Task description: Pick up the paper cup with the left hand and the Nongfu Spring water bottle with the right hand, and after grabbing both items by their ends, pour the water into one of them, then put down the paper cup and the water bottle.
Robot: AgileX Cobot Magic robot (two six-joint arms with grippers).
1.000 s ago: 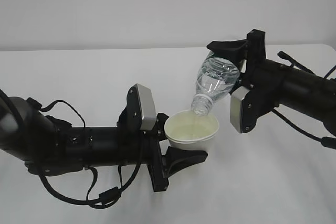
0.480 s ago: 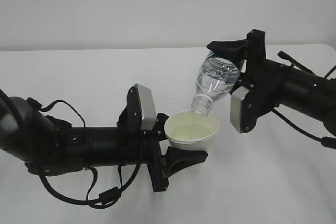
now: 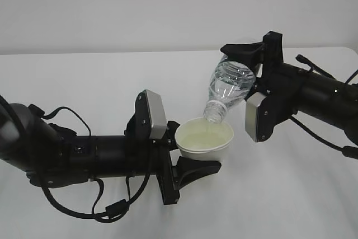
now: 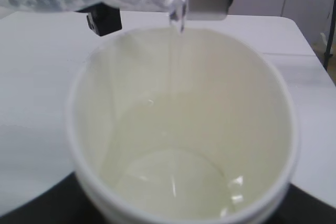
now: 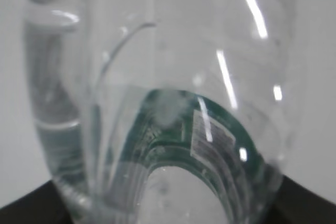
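I work over a white bench (image 3: 84, 82) that runs back to a plain pale grey wall (image 3: 140, 9). The light is soft and even, casting faint shadows.

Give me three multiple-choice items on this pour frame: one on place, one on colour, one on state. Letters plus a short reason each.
1. Where is the mouth of the water bottle?
A. just above the rim of the paper cup
B. resting on the table
C. behind the left arm

2. What colour is the inside of the paper cup?
A. dark green
B. pale yellowish
C. red

3. What state is the bottle in?
A. upright and capped
C. lying flat on the table
B. tipped mouth-down with water running out

Key: 1 A, the exterior view shows the mouth over the rim. 2 B, the left wrist view shows the pale lining. 3 B, a thin stream falls from the open mouth into the cup.
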